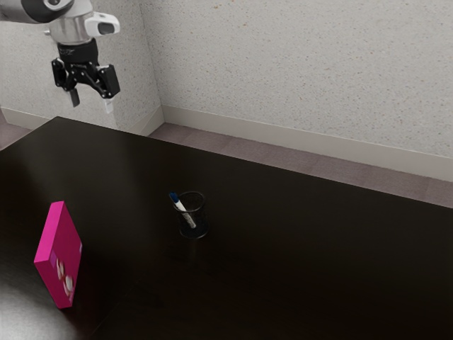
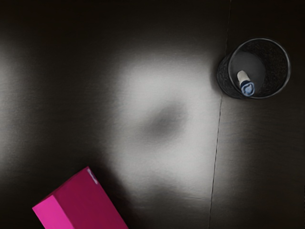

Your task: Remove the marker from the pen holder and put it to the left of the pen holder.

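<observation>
My gripper (image 1: 90, 103) hangs high at the exterior view's upper left, above the table's far corner, its two fingers spread wide with nothing between them. Well apart from it, a black mesh pen holder (image 1: 202, 222) stands upright on the table. A white marker (image 1: 183, 210) with a dark blue cap leans inside, its capped end poking over the rim. In the wrist view the pen holder (image 2: 273, 71) is seen from above, and the marker (image 2: 243, 78) rests against its wall with the blue end up.
A bright pink box (image 1: 61, 260) stands on the dark table (image 1: 304, 262), toward the exterior view's left from the pen holder. The wrist view catches part of the same box (image 2: 90, 205). A pale speckled wall (image 1: 297, 71) rises behind the table.
</observation>
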`<state>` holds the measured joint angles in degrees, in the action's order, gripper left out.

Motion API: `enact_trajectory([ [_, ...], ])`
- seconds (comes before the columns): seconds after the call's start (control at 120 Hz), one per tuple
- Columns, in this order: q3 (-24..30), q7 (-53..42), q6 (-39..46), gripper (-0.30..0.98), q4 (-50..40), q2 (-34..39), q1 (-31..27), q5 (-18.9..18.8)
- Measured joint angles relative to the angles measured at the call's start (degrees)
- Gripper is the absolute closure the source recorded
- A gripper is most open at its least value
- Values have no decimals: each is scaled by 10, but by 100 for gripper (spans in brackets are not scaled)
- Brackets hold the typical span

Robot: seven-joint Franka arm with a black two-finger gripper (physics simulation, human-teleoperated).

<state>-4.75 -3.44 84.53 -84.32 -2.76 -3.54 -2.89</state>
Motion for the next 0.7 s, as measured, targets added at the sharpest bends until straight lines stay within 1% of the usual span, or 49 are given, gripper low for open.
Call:
enact_trajectory([
  [0.108,0,-2,10,0,0,0,2,0],
  [0.233,2,-5,15,0,-1,2,-10,0],
  [0.317,11,-37,2,0,1,10,-10,-7],
  [0.333,13,-51,0,0,1,11,-6,-14],
  [0.367,13,-80,-3,0,-1,11,11,-39],
  [0.425,14,-127,-10,0,-10,5,56,-80],
  [0.467,14,-158,-14,0,-20,-3,104,-101],
  [0.533,11,-203,-17,0,-50,-33,204,-139],
  [0.567,11,-223,-14,0,-66,-51,236,-159],
  [0.6,11,-242,-5,0,-89,-66,238,-175],
  [0.7,8,-294,35,0,-124,-132,184,-205],
])
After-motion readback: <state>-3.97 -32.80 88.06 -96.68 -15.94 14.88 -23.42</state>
